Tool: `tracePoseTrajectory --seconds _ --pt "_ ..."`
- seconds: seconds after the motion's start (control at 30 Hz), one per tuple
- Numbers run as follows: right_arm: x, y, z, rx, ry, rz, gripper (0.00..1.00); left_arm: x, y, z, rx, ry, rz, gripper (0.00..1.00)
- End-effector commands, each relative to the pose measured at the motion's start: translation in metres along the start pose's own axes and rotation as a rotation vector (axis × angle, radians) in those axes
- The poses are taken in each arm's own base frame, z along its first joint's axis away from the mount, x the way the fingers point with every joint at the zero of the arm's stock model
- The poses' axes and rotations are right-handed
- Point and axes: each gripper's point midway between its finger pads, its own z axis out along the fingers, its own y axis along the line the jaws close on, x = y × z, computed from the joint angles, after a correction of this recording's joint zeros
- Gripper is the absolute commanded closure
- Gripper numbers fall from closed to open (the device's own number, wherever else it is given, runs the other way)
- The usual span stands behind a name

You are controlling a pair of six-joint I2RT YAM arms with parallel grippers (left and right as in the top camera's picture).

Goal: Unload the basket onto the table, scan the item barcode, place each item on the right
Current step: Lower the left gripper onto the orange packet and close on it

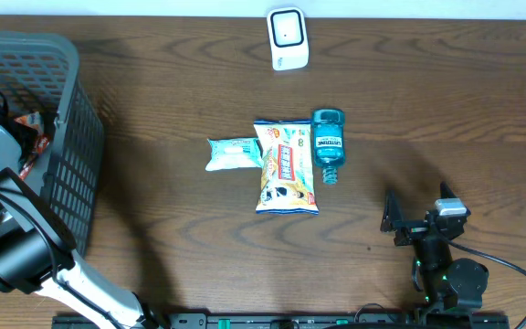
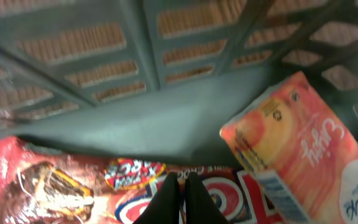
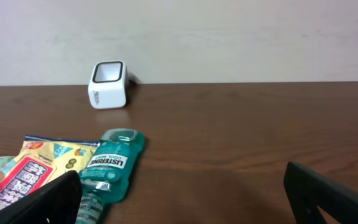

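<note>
My left gripper (image 2: 182,178) is inside the grey basket (image 1: 67,137), shut, its black fingertips together right over a red snack bag (image 2: 67,186). I cannot tell whether they pinch the wrapper. A peach-coloured carton (image 2: 303,152) leans beside the bag on the right. The white barcode scanner (image 1: 288,38) stands at the table's far edge, also in the right wrist view (image 3: 109,84). My right gripper (image 1: 418,206) hovers open at the front right, nothing between its fingers (image 3: 42,202).
On the table's middle lie a teal Listerine bottle (image 1: 328,144), a yellow snack bag (image 1: 286,166) and a pale green packet (image 1: 234,153). The bottle (image 3: 112,163) lies just ahead-left of the right gripper. Basket walls (image 2: 166,56) surround the left gripper.
</note>
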Motion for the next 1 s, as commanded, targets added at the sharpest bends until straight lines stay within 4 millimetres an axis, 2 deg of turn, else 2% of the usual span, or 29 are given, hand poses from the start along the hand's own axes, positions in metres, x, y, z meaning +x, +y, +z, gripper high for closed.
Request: tracePoseTrajectory --seconds 0.0,0.17,0.43,0.63,0.77,0.83,0.97 --pt "0.0 0.0 0.0 -0.001 -0.001 0.006 0.01 -0.014 0.009 -0.008 -0.042 -0.062 0.021 0.93" --pt "0.0 0.0 0.0 -0.001 -0.001 0.006 0.01 -0.007 0.016 -0.001 -0.075 -0.043 0.03 0.93" --pt "0.0 0.0 0.0 -0.001 -0.001 0.006 0.01 0.04 0.021 0.012 -0.059 0.144 0.056 0.93" --pt "0.0 0.0 0.0 0.0 -0.001 0.006 0.01 0.05 0.028 0.011 -0.075 0.194 0.062 0.93" --pt "0.0 0.0 0.0 -0.001 -0.001 0.006 0.01 0.051 0.028 0.01 -0.072 0.199 0.108 0.93" --pt "0.0 0.0 0.0 0.0 -0.001 0.006 0.01 0.043 0.022 0.005 -0.05 0.177 0.173 0.93" --pt "0.0 0.0 0.0 -0.001 -0.001 0.006 0.01 0.012 0.005 -0.027 0.022 0.061 0.202 0.93"
